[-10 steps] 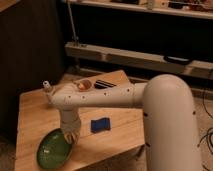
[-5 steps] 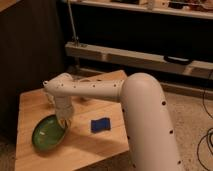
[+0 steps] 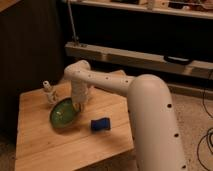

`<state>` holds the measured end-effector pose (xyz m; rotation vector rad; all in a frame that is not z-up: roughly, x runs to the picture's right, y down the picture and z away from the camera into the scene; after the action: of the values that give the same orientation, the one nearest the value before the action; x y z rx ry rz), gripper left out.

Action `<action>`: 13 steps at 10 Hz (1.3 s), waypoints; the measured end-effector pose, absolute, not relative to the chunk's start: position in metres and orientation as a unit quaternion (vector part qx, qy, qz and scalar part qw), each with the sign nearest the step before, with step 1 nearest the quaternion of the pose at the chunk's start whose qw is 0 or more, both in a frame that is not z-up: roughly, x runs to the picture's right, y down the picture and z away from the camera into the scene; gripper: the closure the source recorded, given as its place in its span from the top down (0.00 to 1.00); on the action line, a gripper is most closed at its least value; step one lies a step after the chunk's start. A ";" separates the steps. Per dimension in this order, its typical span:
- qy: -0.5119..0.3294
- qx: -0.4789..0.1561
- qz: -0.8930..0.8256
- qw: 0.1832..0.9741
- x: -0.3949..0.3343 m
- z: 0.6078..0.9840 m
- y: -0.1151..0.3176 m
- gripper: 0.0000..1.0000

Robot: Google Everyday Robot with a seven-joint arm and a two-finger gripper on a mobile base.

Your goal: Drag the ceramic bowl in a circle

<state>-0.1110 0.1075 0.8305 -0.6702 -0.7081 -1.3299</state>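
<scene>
Landmark: I take the ceramic bowl point(image 3: 64, 112) as my reference; it is held tilted just above the wooden table point(image 3: 45, 147), toward the table's back-left part.
Bowl to gripper: the gripper point(image 3: 78, 105) comes down at the bowl's right rim, so the body of the bowl lies to the left of it and slightly nearer the camera.
Long axis: none that I can use; the bowl is round, so any drag direction looks equal to me.
Arm: only one arm point(image 3: 107, 82) here, reaching over from the right of the bowl.
Gripper contact: it pinches the bowl's right rim.
Gripper opening: the fingers are all but closed.
Neighbours: a blue sponge point(image 3: 100, 124) lies just right of the bowl and nearer the camera; a small pale object point(image 3: 48, 91) stands just behind the bowl's left edge.
Judgement: I expect the circle to need care on the sponge side.
</scene>
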 end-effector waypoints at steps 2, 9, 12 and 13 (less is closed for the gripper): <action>-0.305 -0.314 -0.572 0.694 -0.062 0.821 0.119 0.00; -0.329 -0.346 -0.583 0.657 -0.045 0.746 0.215 0.00; -0.351 -0.343 -0.619 0.613 -0.079 0.727 0.245 0.00; -0.359 -0.340 -0.627 0.602 -0.094 0.730 0.246 0.00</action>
<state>-0.0939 0.2461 0.7297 -0.7881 -0.8311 -1.4534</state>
